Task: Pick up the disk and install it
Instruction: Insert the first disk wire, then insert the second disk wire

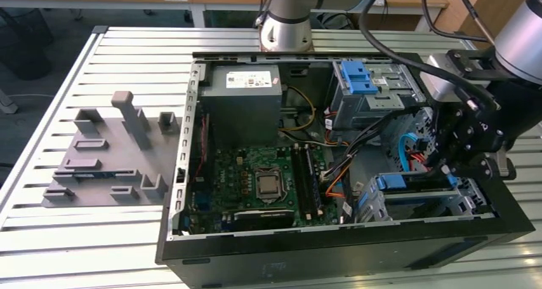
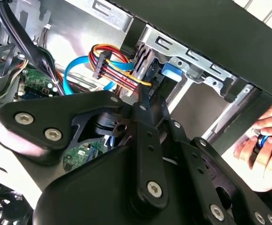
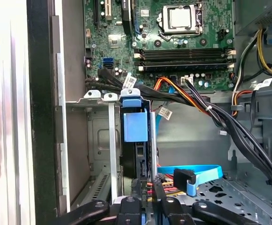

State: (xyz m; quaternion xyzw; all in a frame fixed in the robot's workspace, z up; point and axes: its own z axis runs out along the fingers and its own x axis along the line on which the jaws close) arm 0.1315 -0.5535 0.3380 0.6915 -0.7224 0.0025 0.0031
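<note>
The disk (image 3: 136, 126) stands on edge in a slot of the silver drive cage (image 3: 100, 96), with its blue plastic rail and tab showing in the first wrist view. In the exterior view the disk (image 1: 412, 182) appears as a dark strip with a blue piece at each end, along the top of the cage (image 1: 470, 203), at the case's corner nearest the exterior view's right. My gripper (image 1: 446, 168) hangs inside the open computer case right at the disk's end. The first wrist view has the gripper (image 3: 147, 197) directly over that end, and in the second wrist view the gripper (image 2: 143, 101) points into the cage among cables.
The black computer case (image 1: 339, 254) lies open on a slatted table. A blue flat cable (image 3: 196, 171) and black and coloured wire bundles (image 3: 206, 110) run close by the cage. A grey fixture (image 1: 106, 155) sits at the exterior view's left. A person's hand (image 2: 260, 145) rests outside the case.
</note>
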